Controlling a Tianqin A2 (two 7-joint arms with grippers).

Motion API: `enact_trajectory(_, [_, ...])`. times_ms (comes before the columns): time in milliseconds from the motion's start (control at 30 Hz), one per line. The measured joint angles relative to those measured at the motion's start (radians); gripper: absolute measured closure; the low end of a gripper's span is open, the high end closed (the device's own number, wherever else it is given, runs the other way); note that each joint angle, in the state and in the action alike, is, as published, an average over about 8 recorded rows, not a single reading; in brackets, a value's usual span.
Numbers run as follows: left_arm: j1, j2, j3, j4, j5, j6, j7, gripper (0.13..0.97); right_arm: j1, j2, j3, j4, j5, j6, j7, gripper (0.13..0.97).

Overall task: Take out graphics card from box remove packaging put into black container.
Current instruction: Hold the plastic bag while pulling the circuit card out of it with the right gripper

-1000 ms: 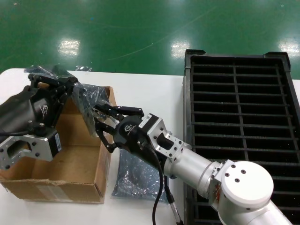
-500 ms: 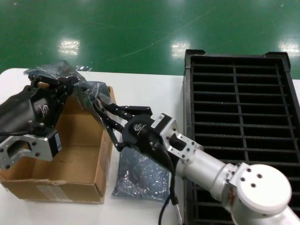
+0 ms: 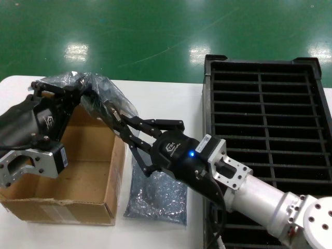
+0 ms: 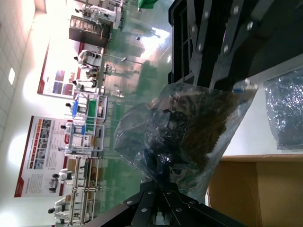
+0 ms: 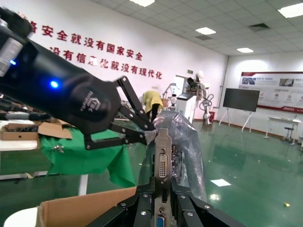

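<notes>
The graphics card is still mostly inside the crinkly packaging, held in the air over the far right corner of the box. My left gripper is shut on the bag's closed end. My right gripper is shut on the card's silver bracket, whose white and blue ports show between its jaws in the right wrist view. The card's dark body shows through the bag. The black container lies to the right, its slots empty.
A second, flat plastic bag lies on the white table between the box and the black container. The box interior looks bare. The right arm's body crosses over the container's near left edge.
The bag with the card has risen above the box's far corner. My right arm has drawn back to the right while keeping its hold on the bracket. The left gripper has stayed put.
</notes>
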Motion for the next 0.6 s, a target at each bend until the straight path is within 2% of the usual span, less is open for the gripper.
enact_trajectory(400, [0.000, 0.000, 0.000, 0.000, 0.000, 0.000, 0.000, 0.958, -0.025, 0.040, 0.002, 0.069, -0.005, -0.014, 0.014, 0.909])
enact_trajectory(600, [0.000, 0.000, 0.000, 0.000, 0.000, 0.000, 0.000, 0.958, -0.052, 0.096, 0.027, 0.139, 0.004, -0.023, 0.033, 0.909])
